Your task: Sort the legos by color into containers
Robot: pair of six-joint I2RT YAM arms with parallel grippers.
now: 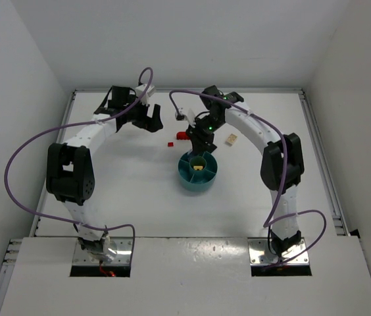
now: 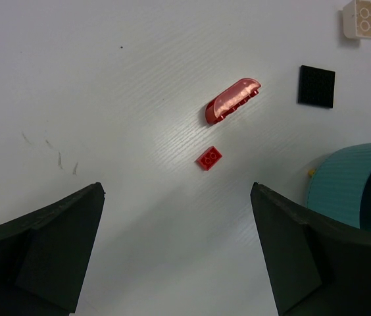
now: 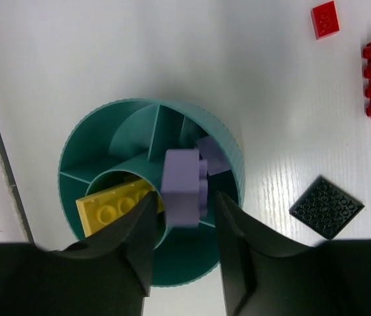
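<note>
Releasing a lavender brick from between its fingers, the right tool hung over the teal dish. A second lavender brick lay in a wedge compartment, and a yellow brick in the centre cup. The left tool stood released above the worktop, near a small red brick.

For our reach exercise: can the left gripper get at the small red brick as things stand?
Probably yes: the left gripper is open and the small red brick lies ahead of it on bare table, nothing between.
</note>
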